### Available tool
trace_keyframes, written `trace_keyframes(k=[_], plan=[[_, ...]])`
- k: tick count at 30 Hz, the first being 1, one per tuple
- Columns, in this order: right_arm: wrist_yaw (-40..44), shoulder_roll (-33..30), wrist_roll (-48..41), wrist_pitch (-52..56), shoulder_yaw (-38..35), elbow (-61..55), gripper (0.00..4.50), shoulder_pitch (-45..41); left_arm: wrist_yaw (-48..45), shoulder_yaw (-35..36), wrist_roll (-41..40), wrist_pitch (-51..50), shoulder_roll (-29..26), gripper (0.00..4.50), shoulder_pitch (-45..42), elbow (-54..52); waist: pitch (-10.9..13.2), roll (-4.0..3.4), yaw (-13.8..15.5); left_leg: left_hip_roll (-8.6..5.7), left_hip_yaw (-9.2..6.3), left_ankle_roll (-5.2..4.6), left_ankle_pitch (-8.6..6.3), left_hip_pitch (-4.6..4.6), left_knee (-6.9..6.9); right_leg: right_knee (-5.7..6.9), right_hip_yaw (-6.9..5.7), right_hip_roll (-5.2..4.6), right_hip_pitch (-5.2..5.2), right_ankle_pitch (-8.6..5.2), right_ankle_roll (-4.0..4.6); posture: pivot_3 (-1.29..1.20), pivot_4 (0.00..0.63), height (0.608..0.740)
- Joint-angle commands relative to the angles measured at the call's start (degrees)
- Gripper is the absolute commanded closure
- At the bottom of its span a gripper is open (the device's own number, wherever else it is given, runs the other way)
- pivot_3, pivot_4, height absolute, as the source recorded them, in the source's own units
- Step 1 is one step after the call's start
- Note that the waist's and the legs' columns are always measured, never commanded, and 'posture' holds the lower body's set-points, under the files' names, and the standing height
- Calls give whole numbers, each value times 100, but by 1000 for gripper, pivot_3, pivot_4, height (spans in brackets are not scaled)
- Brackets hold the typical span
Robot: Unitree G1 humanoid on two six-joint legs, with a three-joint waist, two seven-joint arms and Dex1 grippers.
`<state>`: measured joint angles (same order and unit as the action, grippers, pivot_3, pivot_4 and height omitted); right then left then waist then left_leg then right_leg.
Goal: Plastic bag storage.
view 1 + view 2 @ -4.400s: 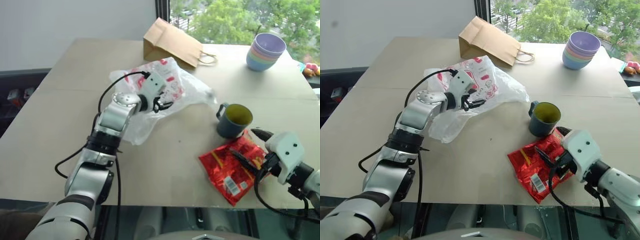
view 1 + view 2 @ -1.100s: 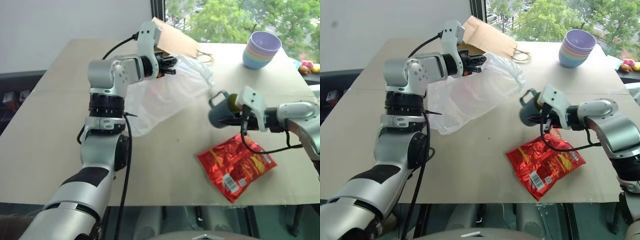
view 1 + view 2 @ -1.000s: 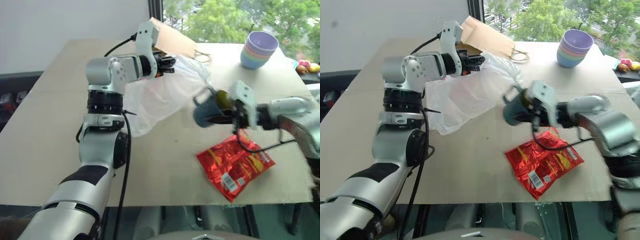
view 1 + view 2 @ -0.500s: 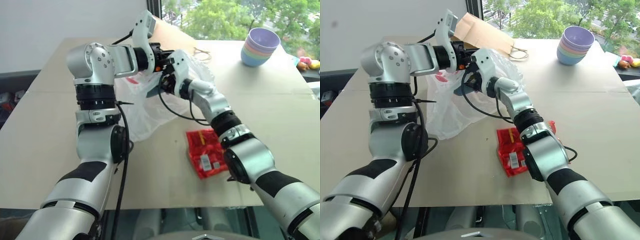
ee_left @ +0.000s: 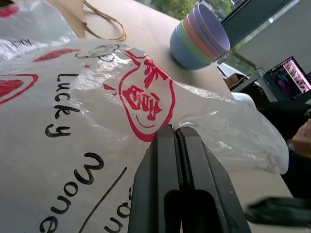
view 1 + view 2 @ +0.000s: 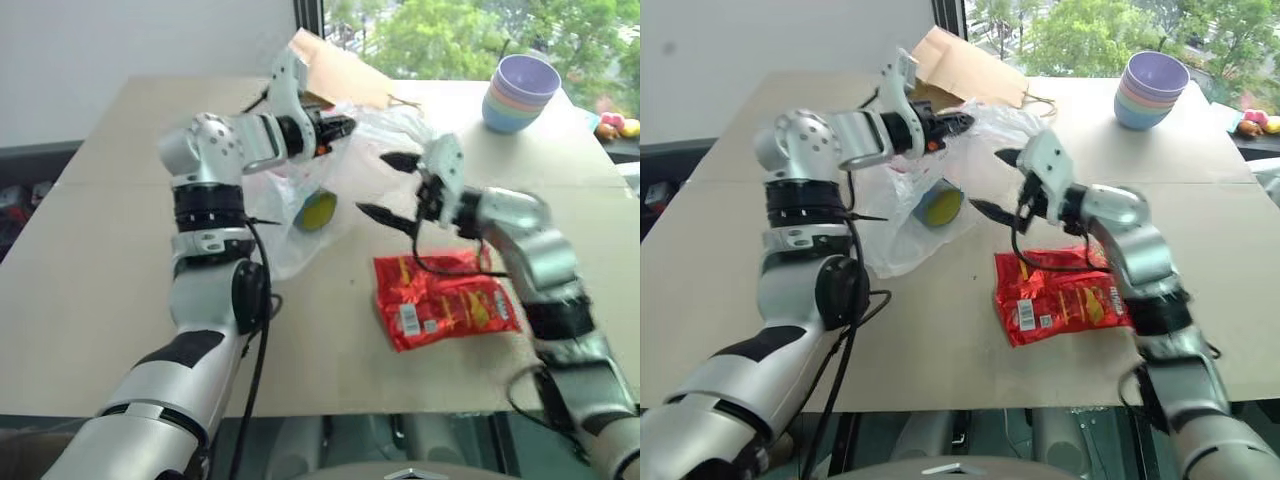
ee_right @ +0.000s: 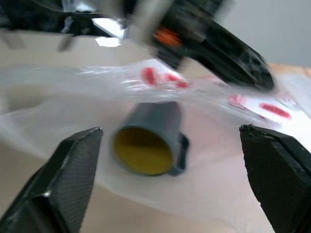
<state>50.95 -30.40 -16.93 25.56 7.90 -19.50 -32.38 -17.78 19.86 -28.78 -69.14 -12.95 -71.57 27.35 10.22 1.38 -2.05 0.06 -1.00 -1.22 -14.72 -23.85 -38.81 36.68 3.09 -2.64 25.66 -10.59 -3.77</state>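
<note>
The left gripper (image 6: 338,125) is raised above the far part of the counter (image 6: 90,280). Its fingers (image 5: 176,160) are pressed together and pinch the upper edge of the plastic bag (image 6: 290,235), so the bag hangs from them down to the counter, with its lower part resting on the surface. Red print and black letters show on the film in the left wrist view.

Inside the bag lies a blue-grey mug (image 7: 148,144) with a yellow inside; it is on its side and its mouth faces the right gripper (image 6: 388,187). The fingers of this gripper are spread wide and hold nothing; it hovers just beside the bag, above the counter.

A red snack packet (image 6: 445,303) lies flat under the right arm. A brown paper bag (image 6: 335,70) lies behind the plastic bag, and a stack of pastel bowls (image 6: 520,92) stands at the far right.
</note>
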Motion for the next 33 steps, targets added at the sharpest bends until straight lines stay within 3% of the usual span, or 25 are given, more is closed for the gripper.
trace_keyframes(k=[1, 5, 8, 11, 15, 19, 21, 23, 24, 25, 28, 32, 33], plan=[[86, -1234, 312, 390, -820, -1913, 33, 1574, -143, -46, -72, 215, -111, 4500, 36, -132, -1, 1, 49, 0, 4, 0, 0, 0, 0, -1, -5, 0, -3, -1, 1, 0, 150, 740], [166, -1939, 821, -161, -2242, -2801, 33, 3575, -208, -97, -145, 204, -133, 4500, 79, -152, 2, 6, 94, 3, 48, -2, 0, 2, -29, -6, 10, 1, -12, -3, -5, 0, 150, 740], [244, -1798, 1253, -580, -3174, -3124, 33, 5048, -225, -130, -172, 193, -138, 4500, 109, -168, 1, 13, 115, 10, 43, -3, 1, 24, -45, -8, 8, 15, -42, -20, -30, 0, 150, 740], [131, -1555, 1749, -1238, -3385, -3069, 33, 6112, -237, -143, -185, 210, -136, 4500, 100, -136, 1, 16, 118, 15, 42, -3, 1, 53, -49, -10, 11, 22, -74, -24, -35, 0, 150, 740], [-707, -1284, 2790, -2029, -2622, -2184, 33, 6246, -307, -157, -198, 285, -111, 4500, 64, -66, 1, 21, 82, 21, 62, -3, 0, 95, -46, -20, 20, 22, -110, -25, -36, 0, 150, 740], [-2140, -853, 3877, -2761, -1887, -679, 33, 5446, -317, -158, -207, 294, -105, 4500, 21, -42, -3, 26, 91, 24, 66, -2, 0, 103, -46, -20, 24, 26, -113, -29, -28, 0, 150, 740], [-2342, -676, 3967, -2959, -1557, -219, 33, 5149, -308, -178, -191, 310, -111, 4500, 21, -35, -3, 26, 85, 27, 68, -2, 0, 104, -43, -18, 28, 29, -111, -28, -29, 0, 150, 740], [-2618, -484, 4067, -3079, -1347, 163, 574, 4858, -316, -193, -199, 300, -116, 4500, 34, -55, -5, 30, 84, 27, 69, -2, 0, 105, -42, -17, 33, 31, -111, -26, -32, 0, 150, 740], [-2719, -463, 4136, -3196, -1253, 286, 624, 4717, -318, -203, -191, 305, -122, 4500, 47, -49, -5, 31, 90, 28, 68, -2, 1, 105, -42, -18, 33, 33, -112, -25, -32, 0, 150, 740], [-2790, -425, 4129, -3272, -1218, 338, 1180, 4608, -313, -206, -188, 300, -125, 4500, 57, -45, -12, 44, 91, 27, 67, -2, 1, 104, -42, -18, 35, 34, -112, -25, -32, 0, 150, 740], [-2732, -472, 3976, -3535, -1119, 188, 2296, 4450, -297, -195, -194, 283, -141, 4500, 55, -29, -11, 43, 97, 27, 72, -2, 0, 105, -43, -19, 45, 37, -113, -24, -32, 0, 150, 740], [-2533, -548, 3940, -3608, -923, -77, 4296, 4365, -302, -189, -185, 316, -150, 4500, 34, 38, -10, 41, 103, 27, 66, -2, 0, 104, -38, -18, 44, 39, -111, -24, -31, 0, 150, 740], [-2502, -535, 3939, -3591, -869, -115, 4450, 4349, -304, -193, -181, 327, -148, 4500, 26, 55, -10, 41, 102, 27, 67, -2, 0, 103, -38, -18, 45, 39, -111, -24, -31, 0, 150, 740]])
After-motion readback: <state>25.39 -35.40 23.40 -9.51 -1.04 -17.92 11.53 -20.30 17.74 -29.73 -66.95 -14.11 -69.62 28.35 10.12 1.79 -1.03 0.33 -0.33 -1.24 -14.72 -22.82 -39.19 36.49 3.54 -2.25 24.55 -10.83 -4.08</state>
